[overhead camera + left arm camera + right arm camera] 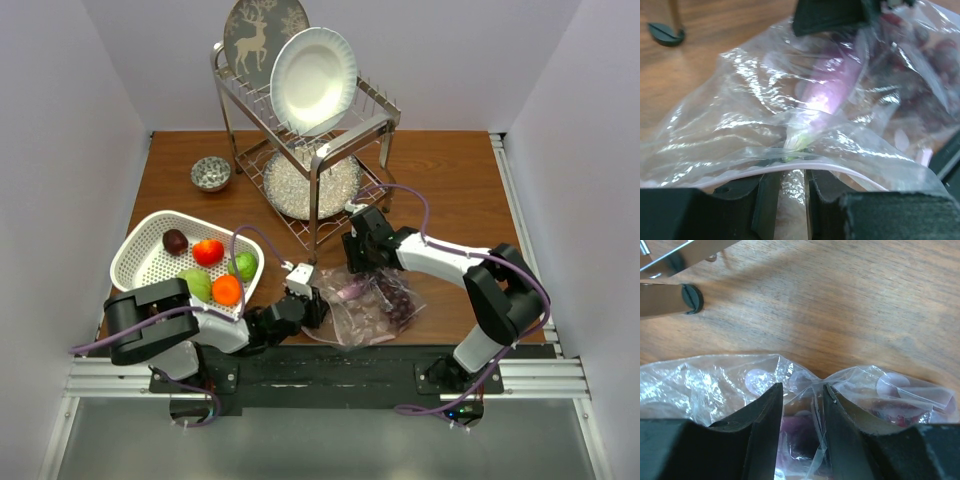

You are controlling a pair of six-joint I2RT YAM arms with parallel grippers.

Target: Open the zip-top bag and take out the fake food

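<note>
The zip-top bag lies crumpled on the wooden table near the front edge, with purple grapes inside. My left gripper is at the bag's left edge. In the left wrist view its jaws stand narrowly apart, clear film between them and the pinkish zip strip across the tips. My right gripper is at the bag's far edge; in the right wrist view it is partly closed, straddling a fold of film over a purple piece. Other fake food sits in the white basket.
In the basket lie a dark purple piece, a red fruit, two green pieces and an orange one. A wire dish rack with a white plate stands behind the bag. A small patterned bowl sits at far left.
</note>
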